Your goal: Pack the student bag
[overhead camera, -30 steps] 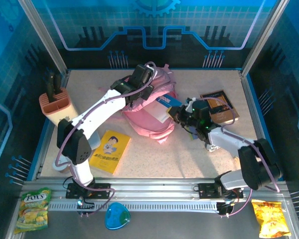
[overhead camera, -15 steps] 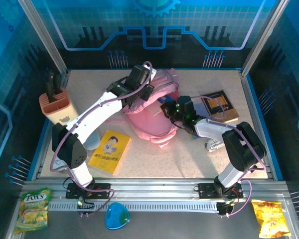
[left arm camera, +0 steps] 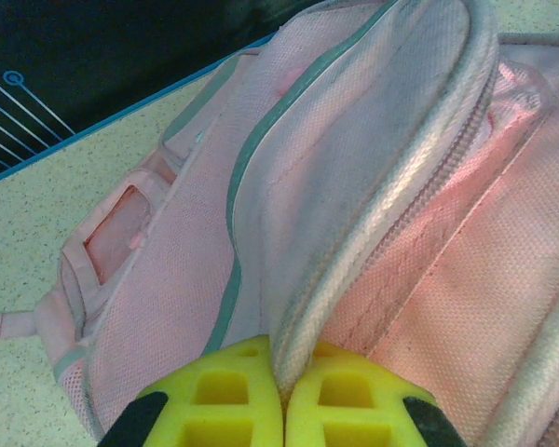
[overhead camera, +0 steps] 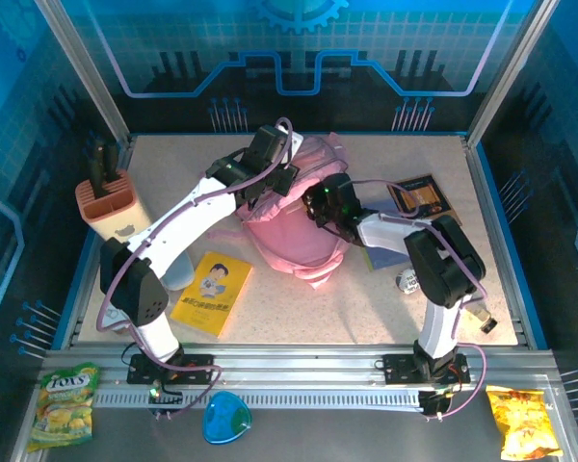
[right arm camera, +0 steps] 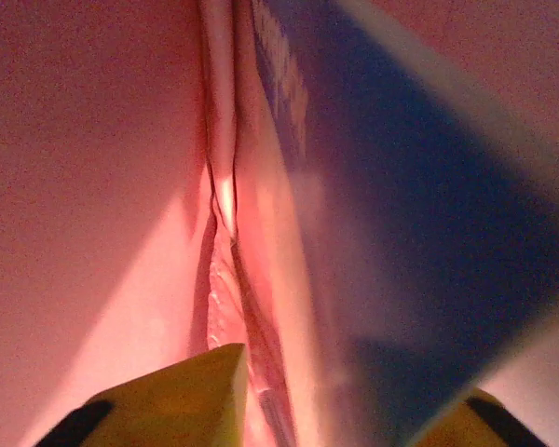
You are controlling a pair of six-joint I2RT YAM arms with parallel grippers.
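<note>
The left gripper (left arm camera: 281,384) is clamped on the pink backpack (left arm camera: 354,168), its two yellow fingers (left arm camera: 219,400) pressed together at the bottom edge with a pale zipper-edged flap (left arm camera: 391,214) pinched between them. That flap runs up and to the right from the fingertips, its zipper tape curving along the rim. Grey-green piping (left arm camera: 233,214) traces the woven pink panel to the left of it. Further left, a small framed pocket window (left arm camera: 112,233) sits on the bag's side, and a short strap tab (left arm camera: 7,325) lies flat on the speckled beige tabletop (left arm camera: 37,223). Behind, a blue border strip (left arm camera: 102,121) edges the table beneath a dark wall (left arm camera: 102,47) with thin blue lines.
</note>
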